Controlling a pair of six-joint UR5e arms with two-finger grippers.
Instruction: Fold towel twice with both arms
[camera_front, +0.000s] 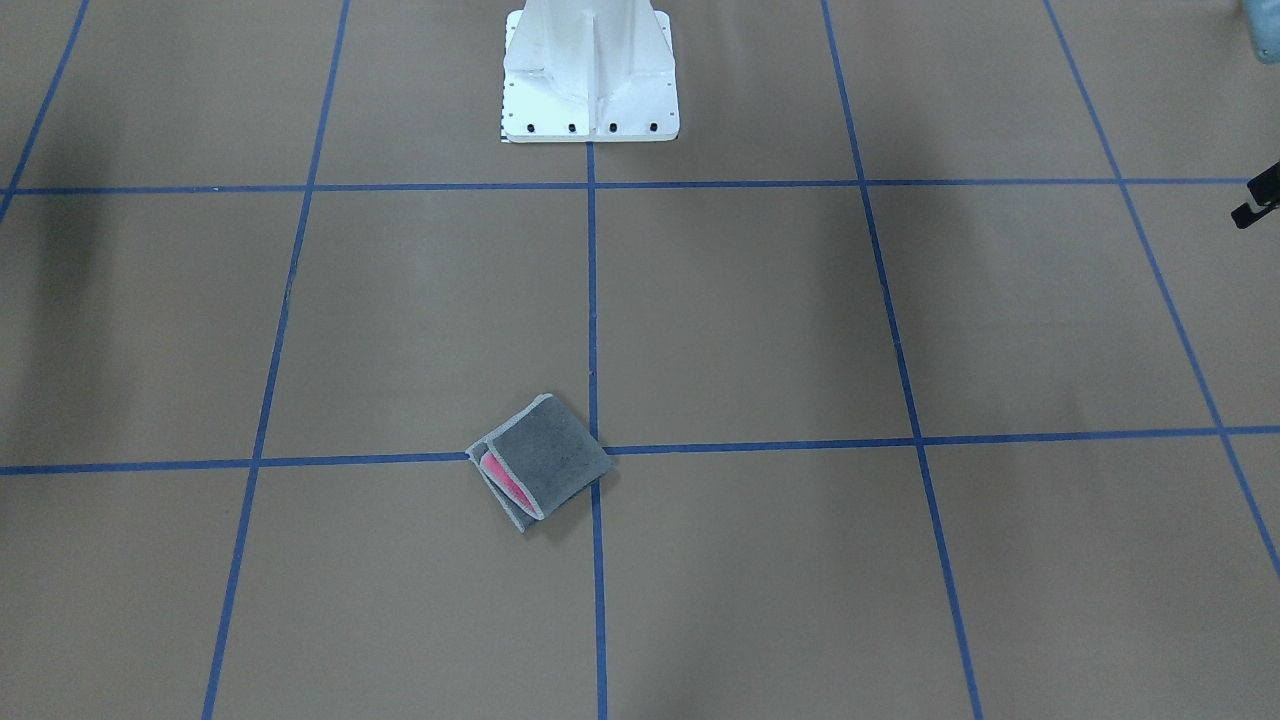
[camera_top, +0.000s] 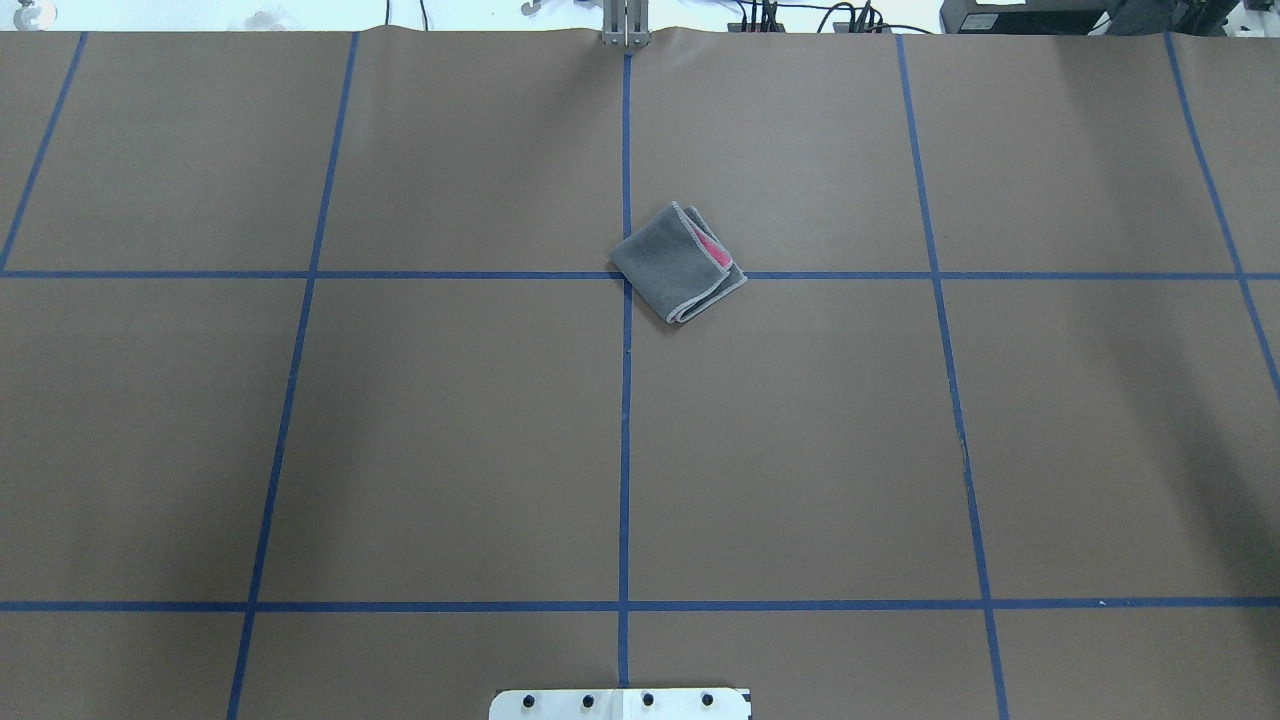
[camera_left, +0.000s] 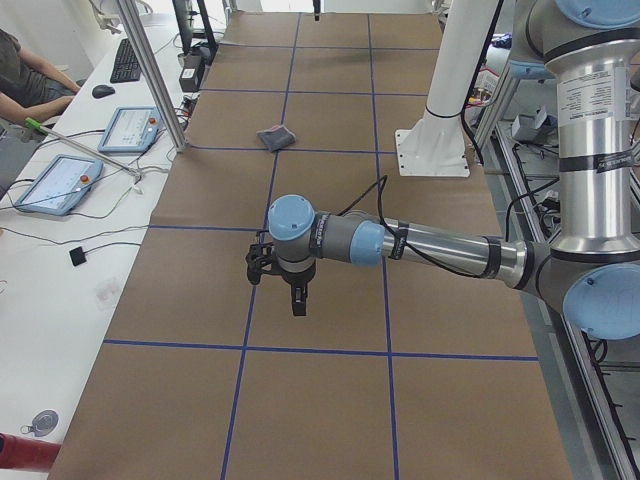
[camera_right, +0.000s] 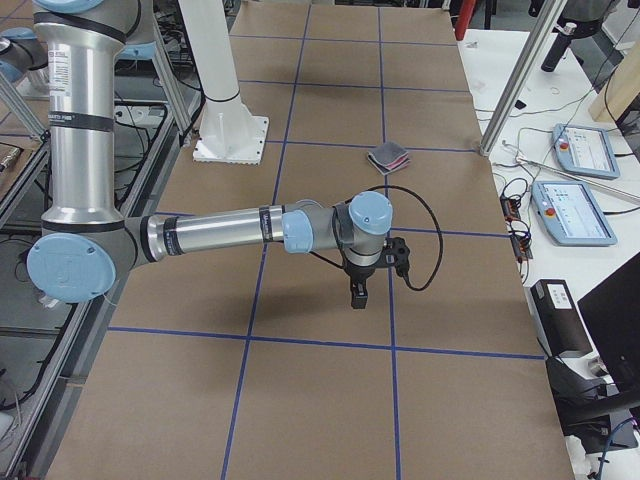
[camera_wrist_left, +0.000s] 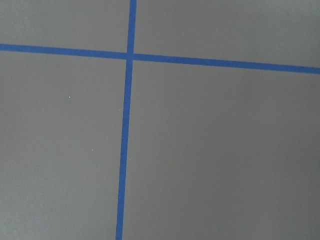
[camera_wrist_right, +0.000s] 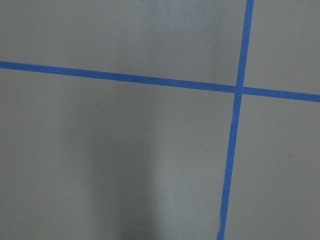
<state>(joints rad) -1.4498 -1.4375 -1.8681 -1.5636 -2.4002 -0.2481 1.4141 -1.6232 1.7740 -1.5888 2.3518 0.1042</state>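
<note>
Brown blue-gridded table (camera_top: 400, 450), folded towel (camera_top: 678, 262) near centre; left claw (camera_left: 298, 303) and right claw (camera_right: 357, 297) aloft, their state indiscernible.

A robotics lab: a tubular robot arm (camera_left: 420, 245) over a brown-paper worktop (camera_top: 450, 430) gridded with blue tape (camera_top: 625, 450), a white pedestal (camera_front: 590, 80), an aluminium post (camera_left: 150, 70), teach pendants (camera_right: 575, 212) (two on each side bench) and a keyboard (camera_left: 125, 60).

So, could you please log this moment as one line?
towel: folded, grey outside, pink inside | left gripper: away from towel, jaws unreadable | right gripper: away from towel, jaws unreadable | task: folds appear done
</note>
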